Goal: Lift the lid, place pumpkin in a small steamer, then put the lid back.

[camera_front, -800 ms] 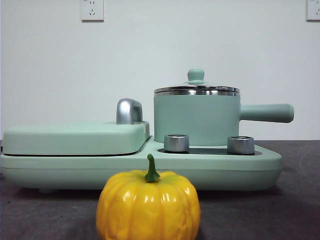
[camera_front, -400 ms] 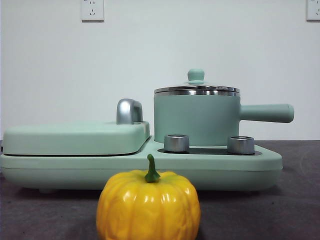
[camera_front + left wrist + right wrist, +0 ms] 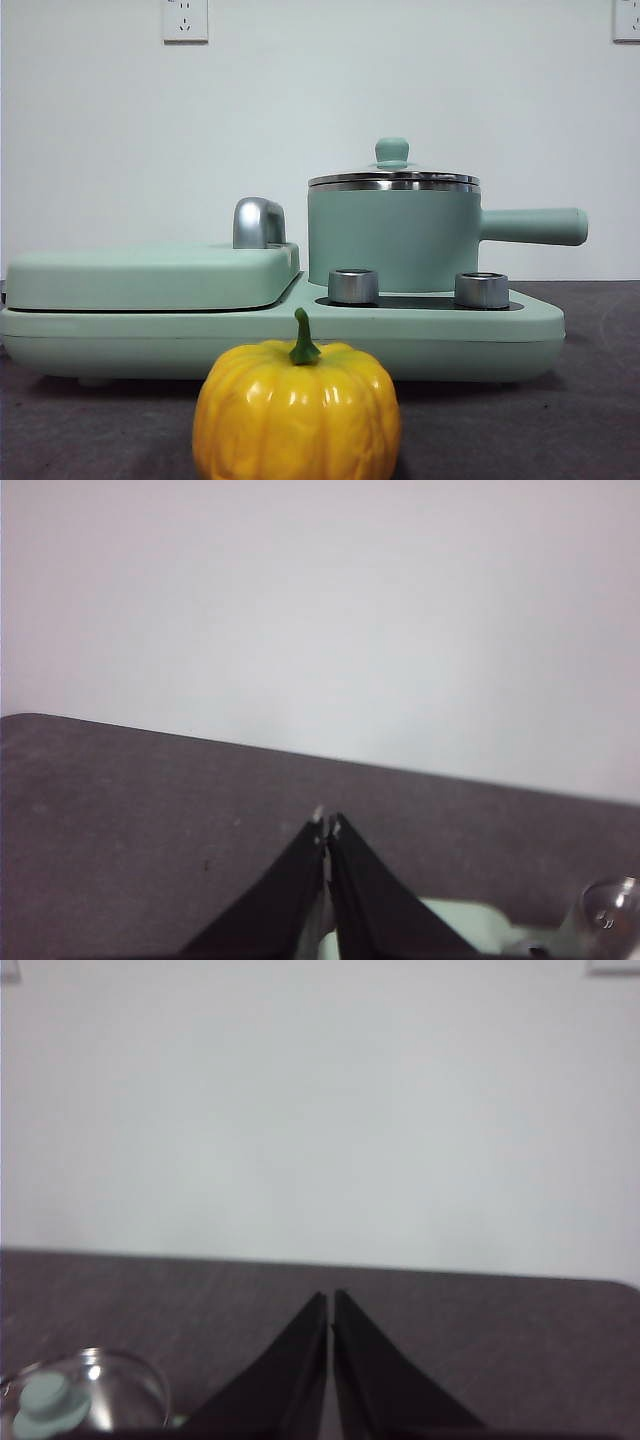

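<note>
Left to right in the front view we see the flat green cover [image 3: 150,275] with its chrome handle [image 3: 258,222], then the small steamer [image 3: 392,238] on the base unit [image 3: 520,330], its side handle pointing to 3 o'clock. The lid [image 3: 392,178] sits closed on the steamer rim, knob up. The pumpkin [image 3: 297,410] stands on the table in front of the base, at about 7 o'clock from the steamer, stem upright, untouched.

No arm shows in the front view. The left gripper [image 3: 327,825] has its jaws pressed together on nothing, up over the table. A bit of green base and glass shows at 4 o'clock in its picture, well apart from the tips. The right gripper [image 3: 329,1300] is likewise clenched and empty. The lid [image 3: 75,1400] with its knob appears at 8 o'clock in its picture, near but clear of the jaws.

We judge the task at its start, lid lift not yet begun. The next move calls for one gripper to release its jaws, come down over the knob and pinch it, then lift straight up. The right gripper looks the closer one.
</note>
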Tool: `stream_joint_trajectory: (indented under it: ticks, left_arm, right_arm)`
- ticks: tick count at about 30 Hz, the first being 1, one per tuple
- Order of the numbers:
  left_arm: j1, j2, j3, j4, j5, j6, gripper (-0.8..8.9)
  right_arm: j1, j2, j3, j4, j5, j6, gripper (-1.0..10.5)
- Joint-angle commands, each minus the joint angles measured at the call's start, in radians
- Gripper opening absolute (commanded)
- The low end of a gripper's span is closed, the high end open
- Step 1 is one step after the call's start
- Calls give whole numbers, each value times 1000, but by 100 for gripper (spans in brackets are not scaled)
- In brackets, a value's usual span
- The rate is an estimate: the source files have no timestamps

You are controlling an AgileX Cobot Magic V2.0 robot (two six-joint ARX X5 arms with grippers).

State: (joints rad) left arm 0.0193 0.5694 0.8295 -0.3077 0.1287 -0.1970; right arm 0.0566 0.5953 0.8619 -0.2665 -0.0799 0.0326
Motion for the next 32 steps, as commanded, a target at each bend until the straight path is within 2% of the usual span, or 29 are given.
stream_joint_trajectory:
  ticks: [1,6,10,19,25,28,29,32]
  left_arm:
    - [-2,69,58,8,47,107,10]
    - [-12,198,130,7,150,139,10]
    - [-38,279,171,-6,196,179,10]
    - [-138,408,213,-122,206,394,10]
    - [-206,449,213,-200,213,449,7]
    - [-232,455,213,-201,213,449,8]
    - [-238,454,213,-195,213,449,25]
    - [-252,454,213,-189,213,449,214]
  right_arm:
    - [0,68,50,-26,-27,-44,9]
    - [0,192,97,-75,-100,-111,9]
    - [7,262,102,-103,-154,-151,9]
    - [88,326,102,-222,-159,-273,9]
    - [147,325,102,-291,-158,-372,9]
    - [166,325,102,-308,-158,-413,11]
    - [170,325,102,-310,-157,-415,18]
    - [175,325,102,-311,-157,-415,147]
